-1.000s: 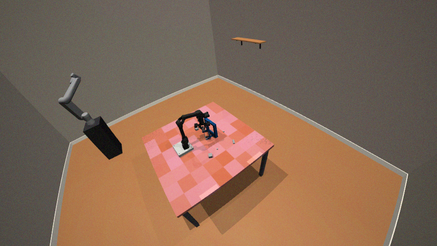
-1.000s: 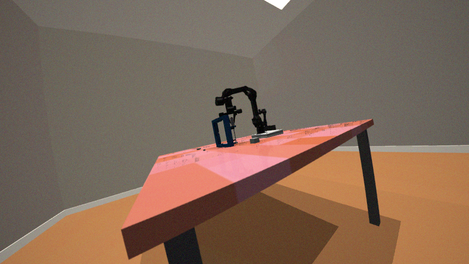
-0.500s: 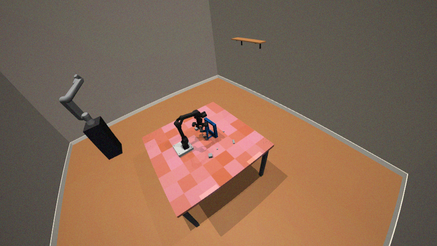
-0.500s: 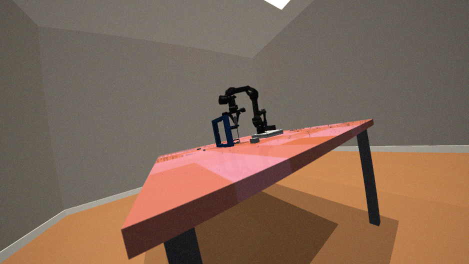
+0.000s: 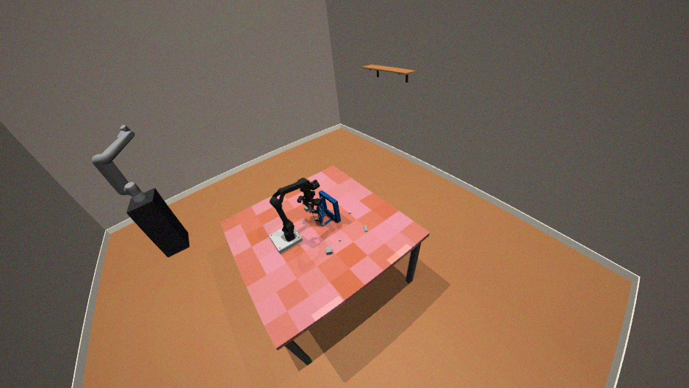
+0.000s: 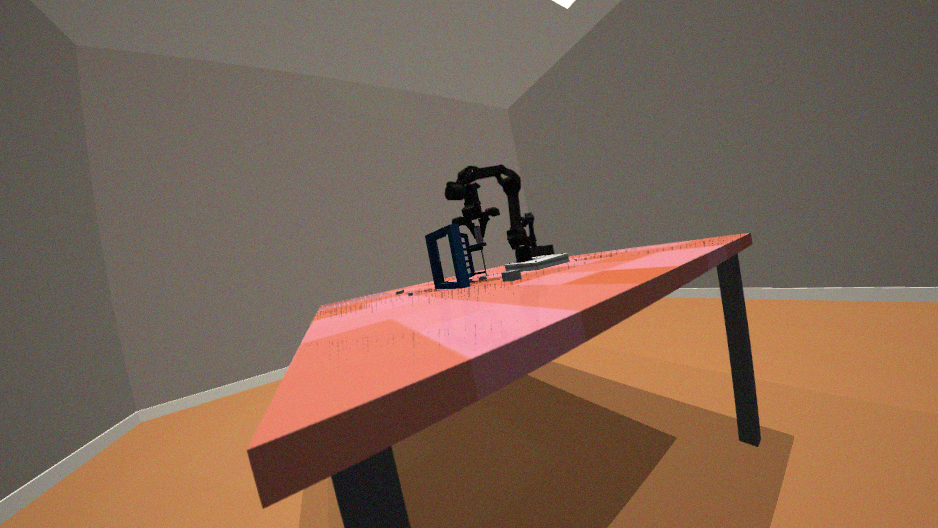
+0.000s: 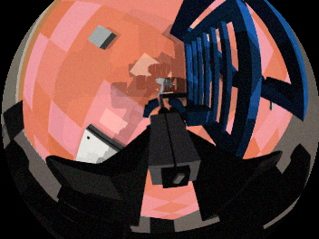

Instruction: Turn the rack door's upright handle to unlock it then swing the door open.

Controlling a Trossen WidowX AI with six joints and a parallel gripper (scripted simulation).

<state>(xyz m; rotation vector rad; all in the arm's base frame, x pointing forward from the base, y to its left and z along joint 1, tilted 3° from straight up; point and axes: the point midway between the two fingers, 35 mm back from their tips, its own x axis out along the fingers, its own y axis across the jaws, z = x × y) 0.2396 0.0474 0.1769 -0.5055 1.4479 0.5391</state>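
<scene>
Clamped on handle (image 6: 481,247) (image 7: 177,107) with gripper (image 5: 313,212) (image 6: 480,240) (image 7: 167,134), just beside frame (image 5: 336,212) (image 6: 454,259) (image 7: 294,77); could slip off by pulling straight instead of following door's (image 5: 321,208) (image 6: 466,255) (image 7: 207,72) arc.

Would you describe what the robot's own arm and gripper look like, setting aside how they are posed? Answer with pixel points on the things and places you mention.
The arm (image 5: 277,201) (image 6: 512,190) is black, with slim links and bulkier rounded joints. The gripper (image 7: 167,134) is mostly black too, with broad tapering side pieces and a dark grey block between them. No sleeve or marking is discernible.
</scene>
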